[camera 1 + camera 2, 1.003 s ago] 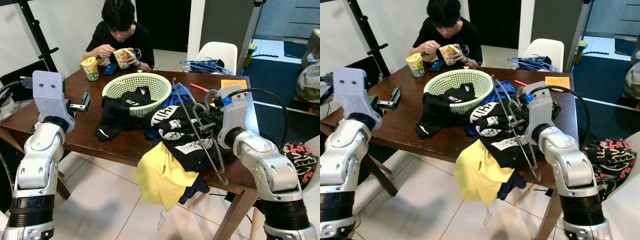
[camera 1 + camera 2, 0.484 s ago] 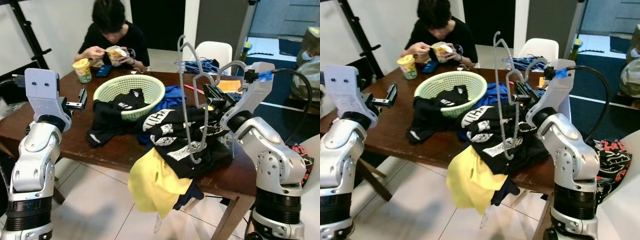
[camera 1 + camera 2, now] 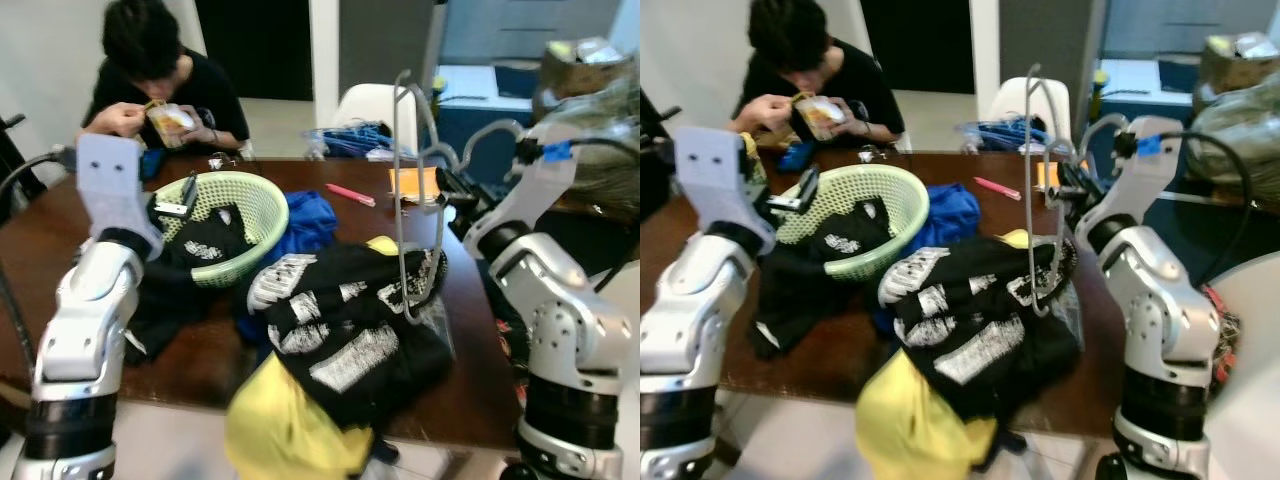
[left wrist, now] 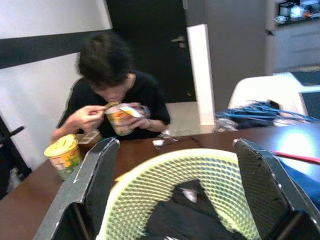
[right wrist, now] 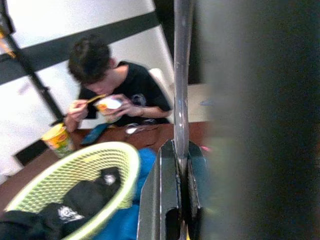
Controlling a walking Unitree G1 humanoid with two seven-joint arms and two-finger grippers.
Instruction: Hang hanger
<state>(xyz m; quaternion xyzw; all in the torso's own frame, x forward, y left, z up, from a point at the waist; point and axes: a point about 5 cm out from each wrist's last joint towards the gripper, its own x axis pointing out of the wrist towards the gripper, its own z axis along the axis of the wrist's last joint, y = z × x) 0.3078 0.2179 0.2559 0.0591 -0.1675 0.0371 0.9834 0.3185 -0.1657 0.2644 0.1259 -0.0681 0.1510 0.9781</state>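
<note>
Hanger lifted above the bench
Right hand (image 3: 445,190) is clamped on the grey hanger (image 3: 415,200): likely light, stiff, prone to swing; left hand (image 4: 175,185) gapes, empty.

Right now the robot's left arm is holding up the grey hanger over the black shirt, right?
Not quite: the right end effector holds the grey hanger, shut on its bar in the right wrist view. It does hang over the black shirt; the left end effector is open, holding nothing.
</note>
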